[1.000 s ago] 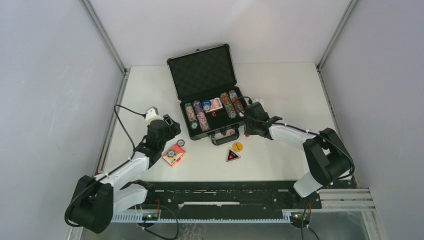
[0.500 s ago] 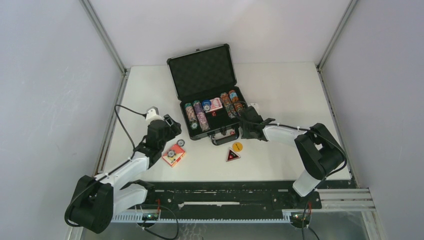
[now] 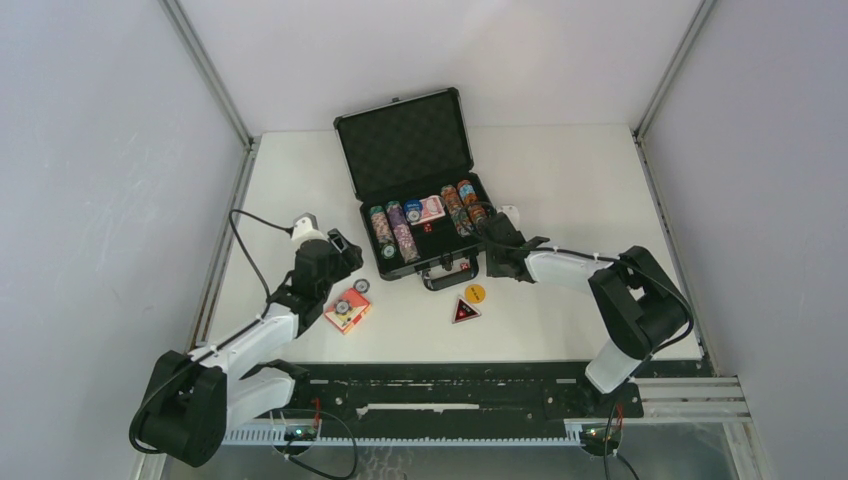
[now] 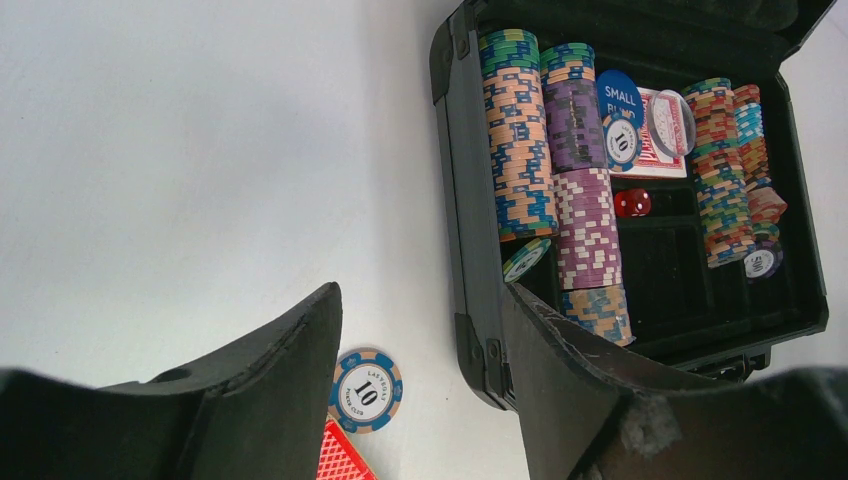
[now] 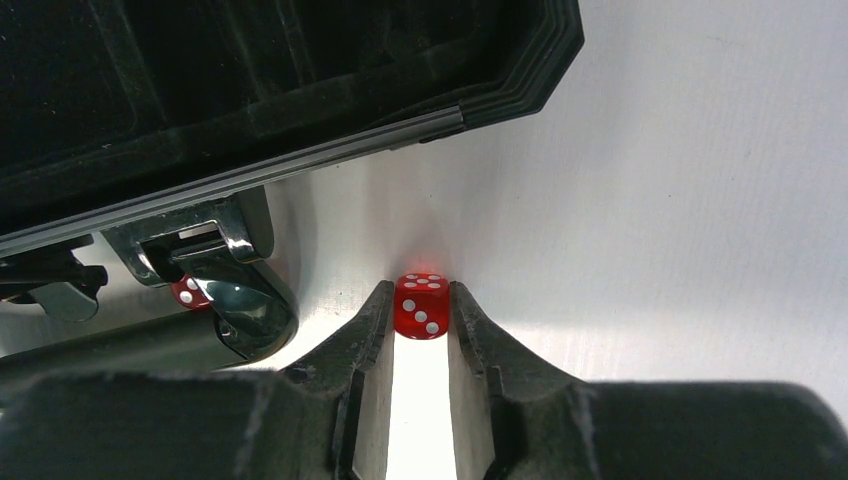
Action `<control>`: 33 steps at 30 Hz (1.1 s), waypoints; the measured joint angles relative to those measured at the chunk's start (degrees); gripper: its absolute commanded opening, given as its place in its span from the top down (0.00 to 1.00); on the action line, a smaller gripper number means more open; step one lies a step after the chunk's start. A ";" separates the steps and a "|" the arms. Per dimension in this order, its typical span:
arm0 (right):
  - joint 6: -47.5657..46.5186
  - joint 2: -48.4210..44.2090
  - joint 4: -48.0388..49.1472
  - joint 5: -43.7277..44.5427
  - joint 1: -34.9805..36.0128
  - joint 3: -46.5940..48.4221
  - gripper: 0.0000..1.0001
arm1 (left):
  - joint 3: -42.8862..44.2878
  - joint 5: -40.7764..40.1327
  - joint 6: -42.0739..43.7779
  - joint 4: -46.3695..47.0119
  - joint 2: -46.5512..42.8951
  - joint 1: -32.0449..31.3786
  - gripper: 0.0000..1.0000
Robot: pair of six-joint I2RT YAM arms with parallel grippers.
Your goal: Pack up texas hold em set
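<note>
The black case (image 3: 405, 150) lies open at mid-table, with chip stacks (image 4: 515, 140), a red card box (image 4: 665, 135) and one red die (image 4: 632, 203) in its foam tray. My right gripper (image 5: 420, 293) is low at the case's front right corner (image 5: 520, 60), shut on a small red die (image 5: 421, 308) resting on the table beside the handle (image 5: 240, 300). My left gripper (image 4: 420, 300) hangs open left of the case wall (image 4: 470, 200). Below it lie a loose blue "10" chip (image 4: 366, 390) and a second red card box (image 3: 347, 310).
A yellow round button (image 3: 475, 293) and a red triangular marker (image 3: 465, 311) lie on the white table in front of the case. The raised lid (image 3: 400, 140) stands behind the tray. Grey walls enclose the table on three sides.
My right gripper has lowered at the case's front corner and its fingers have closed in on the red die. The left arm has not moved.
</note>
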 measured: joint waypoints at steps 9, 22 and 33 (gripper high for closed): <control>-0.07 -2.49 -2.34 1.29 1.77 0.52 0.78 | 0.00 0.09 0.00 0.00 0.00 -0.02 0.35; -1.77 -8.11 -4.76 0.02 2.78 8.52 0.81 | 0.00 0.55 -0.07 0.00 0.00 0.00 0.35; -4.70 8.24 -4.33 -2.64 3.15 24.81 0.82 | 0.00 1.22 -0.11 -0.04 -0.72 0.00 0.35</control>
